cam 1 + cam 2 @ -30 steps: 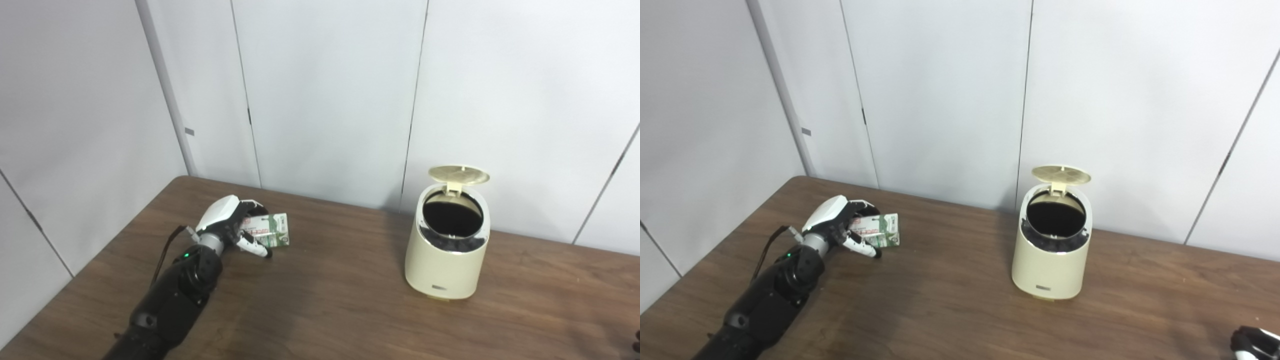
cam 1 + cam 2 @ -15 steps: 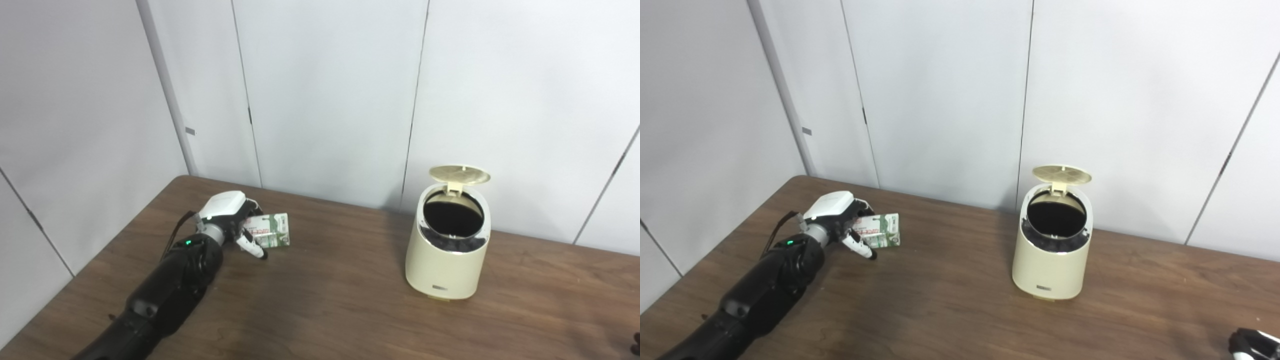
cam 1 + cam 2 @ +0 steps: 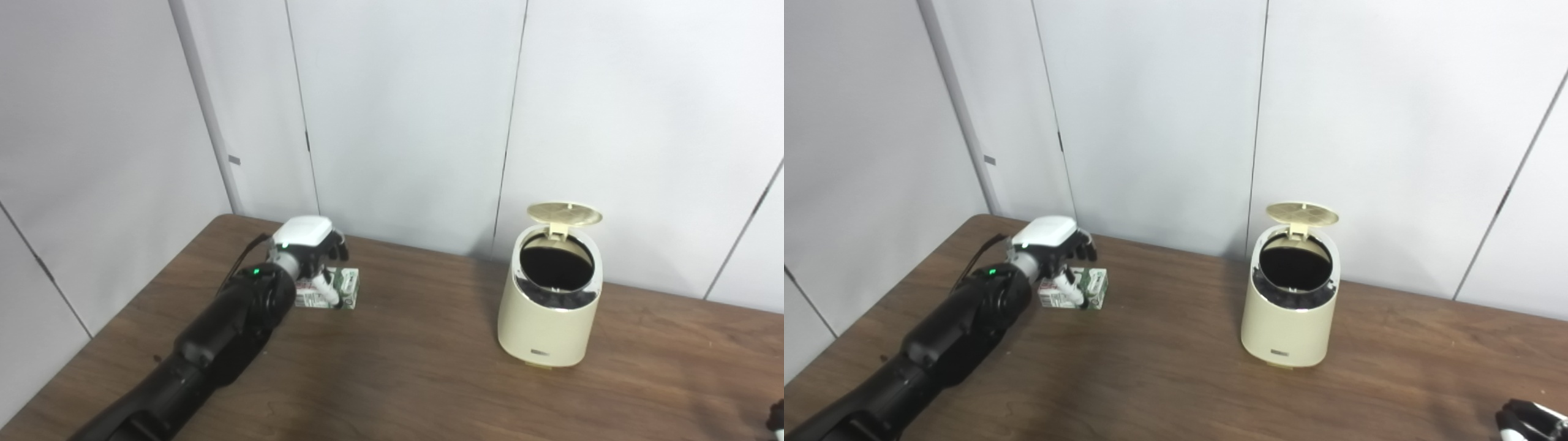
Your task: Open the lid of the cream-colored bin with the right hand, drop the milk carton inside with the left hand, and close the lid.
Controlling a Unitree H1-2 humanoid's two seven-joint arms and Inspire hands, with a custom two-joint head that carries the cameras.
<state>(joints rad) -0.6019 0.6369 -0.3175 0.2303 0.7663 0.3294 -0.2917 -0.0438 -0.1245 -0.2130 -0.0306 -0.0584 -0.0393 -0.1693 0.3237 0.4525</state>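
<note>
Left hand (image 3: 1053, 245): poised palm-down over the carton, white back uppermost, dark fingers (image 3: 1082, 247) curled over the carton's far side and a pale thumb reaching down its near face; the hand appears to be closing round the carton, though whether it truly grips cannot be told.
Carton (image 3: 1090, 289): a small green-and-white milk carton lying on its side on the worktop, directly beneath the left hand and partly hidden by it.
Left arm (image 3: 214, 331): black, running from the picture's lower left corner up to the hand, a green light glowing near the wrist.
Bin (image 3: 548, 318): cream-coloured, upright on the worktop, well apart from the left hand on its thumb side.
Lid (image 3: 564, 214): round, swung up and standing at the bin's rear rim, leaving the dark opening exposed.
Right hand (image 3: 1528, 424): only a sliver shows at the lower right corner, low over the worktop and far from the bin; whether it is spread or closed cannot be told.
Worktop (image 3: 398, 373): dark wood grain, set against pale wall panels (image 3: 404, 116).
</note>
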